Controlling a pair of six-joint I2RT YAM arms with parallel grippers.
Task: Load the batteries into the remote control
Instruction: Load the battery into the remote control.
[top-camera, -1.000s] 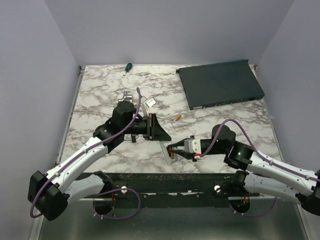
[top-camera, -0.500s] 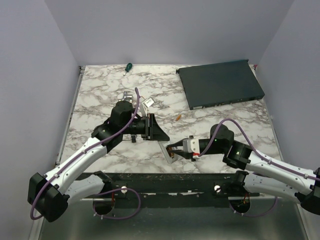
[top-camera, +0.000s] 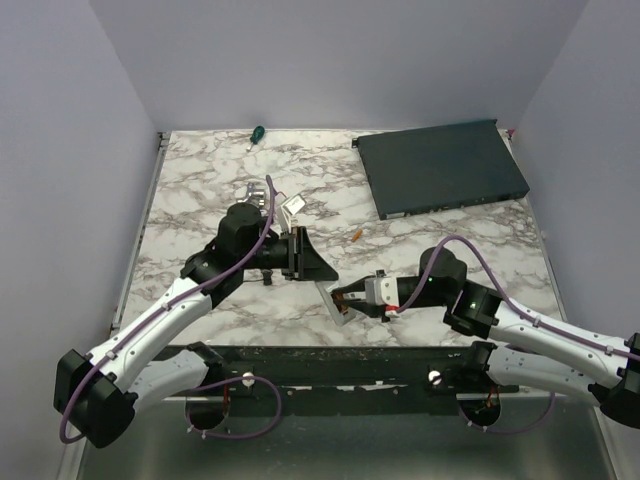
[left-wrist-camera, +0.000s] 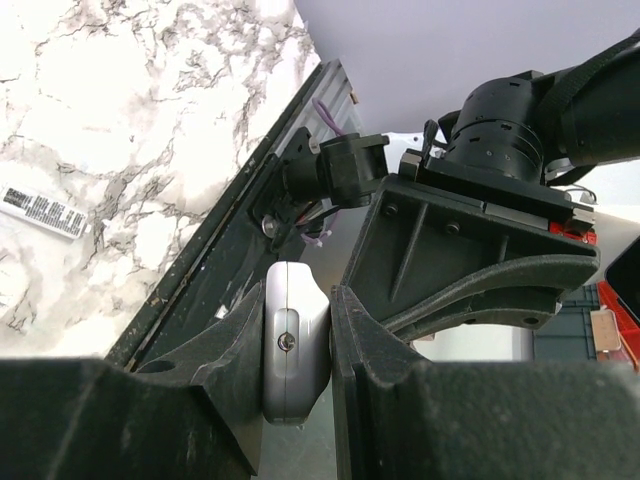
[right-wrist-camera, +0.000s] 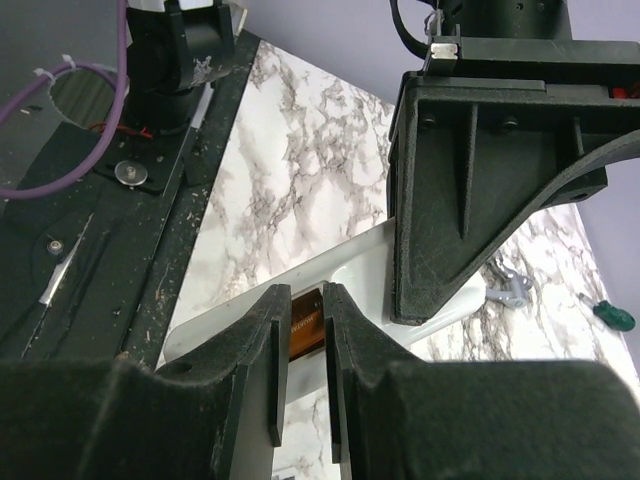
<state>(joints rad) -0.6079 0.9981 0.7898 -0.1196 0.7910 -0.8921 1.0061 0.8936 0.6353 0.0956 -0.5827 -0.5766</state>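
- Left gripper (left-wrist-camera: 300, 335) clamped on remote control (left-wrist-camera: 295, 290); body mostly hidden by fingers.
- Right gripper (right-wrist-camera: 307, 300) pinching orange battery (right-wrist-camera: 306, 330), apparently at remote; ends hidden.
- Second battery (top-camera: 356, 235) loose mid-table (top-camera: 200, 190), open marble around.

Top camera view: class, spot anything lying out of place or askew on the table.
One orange battery lies loose and slanted on the marble table, away from the remote control, which is held up in the left gripper. Nothing looks spilled or broken.
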